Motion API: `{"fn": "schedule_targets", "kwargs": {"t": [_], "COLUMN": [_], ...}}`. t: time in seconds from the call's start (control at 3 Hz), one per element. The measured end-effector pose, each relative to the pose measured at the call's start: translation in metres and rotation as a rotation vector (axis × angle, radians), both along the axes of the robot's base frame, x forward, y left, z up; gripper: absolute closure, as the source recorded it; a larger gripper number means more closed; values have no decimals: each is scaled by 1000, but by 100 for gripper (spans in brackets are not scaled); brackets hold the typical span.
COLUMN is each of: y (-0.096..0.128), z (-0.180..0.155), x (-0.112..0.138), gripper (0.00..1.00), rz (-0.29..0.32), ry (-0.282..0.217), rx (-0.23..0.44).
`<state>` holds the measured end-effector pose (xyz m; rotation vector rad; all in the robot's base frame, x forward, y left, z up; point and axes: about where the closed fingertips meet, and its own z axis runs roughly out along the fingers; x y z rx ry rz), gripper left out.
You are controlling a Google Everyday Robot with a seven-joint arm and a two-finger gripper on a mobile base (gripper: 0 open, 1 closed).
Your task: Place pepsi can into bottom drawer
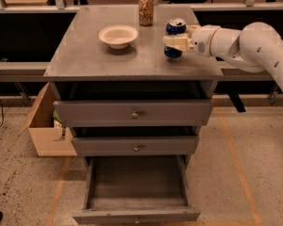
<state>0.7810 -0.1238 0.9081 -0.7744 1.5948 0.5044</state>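
The pepsi can [175, 28], dark blue with a silver top, stands at the right of the cabinet top [89, 55]. My gripper [176, 43] reaches in from the right and is closing on the can's middle, with one cream finger [172, 42] across its front. The can's base is at or just above the cabinet top. The bottom drawer [137, 185] is pulled out and open below, and its grey tray has nothing in it. Its small knob [137, 219] shows at the front edge.
A tan-gold patterned can [145, 8] stands at the back of the cabinet top. A white bowl [118, 35] sits left of the pepsi can. The two upper drawers [134, 113] are partly open. A cardboard box [45, 126] sits on the floor at the left.
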Motion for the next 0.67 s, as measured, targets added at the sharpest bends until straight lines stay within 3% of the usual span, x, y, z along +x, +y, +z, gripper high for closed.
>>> {"fn": "schedule_targets", "kwargs": {"t": [0.33, 0.67], "y": [1, 3], "z": [27, 45], "x": [-48, -115], "gripper": [95, 100], "rz": [113, 213], "ry": [-21, -13], "rx": [25, 61]}}
